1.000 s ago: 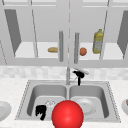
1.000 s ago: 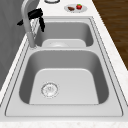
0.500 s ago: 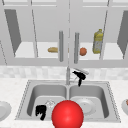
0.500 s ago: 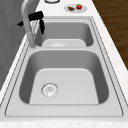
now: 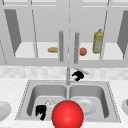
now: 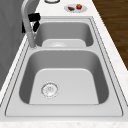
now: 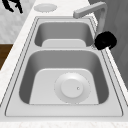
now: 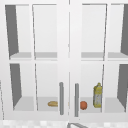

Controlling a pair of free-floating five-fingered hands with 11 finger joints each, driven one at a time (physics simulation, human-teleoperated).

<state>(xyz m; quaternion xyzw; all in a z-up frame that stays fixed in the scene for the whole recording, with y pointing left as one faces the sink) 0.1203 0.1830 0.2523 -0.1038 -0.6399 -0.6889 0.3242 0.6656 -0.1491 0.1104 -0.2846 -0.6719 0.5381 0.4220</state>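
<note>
Up front, the right hand [image 5: 78, 75] sits at the faucet [image 5: 68, 75], just under its spout, fingers curled; whether they actually grip the spout I cannot tell. The left hand [image 5: 40, 111] hangs low in front of the counter, clear of the sink, fingers pointing down and relaxed, holding nothing. A red ball [image 5: 67, 114] sits in the foreground, and a plate [image 5: 86, 106] lies in the right basin.

From the left side, the right hand [image 6: 33, 20] shows behind the faucet [image 6: 28, 22].

From the right side, that hand [image 7: 105, 40] looks like a clenched fist against the faucet [image 7: 100, 15]; the left hand [image 7: 13, 5] floats at the top left corner.

Above, the cabinet [image 8: 65, 62] holds a bottle [image 8: 97, 95].
</note>
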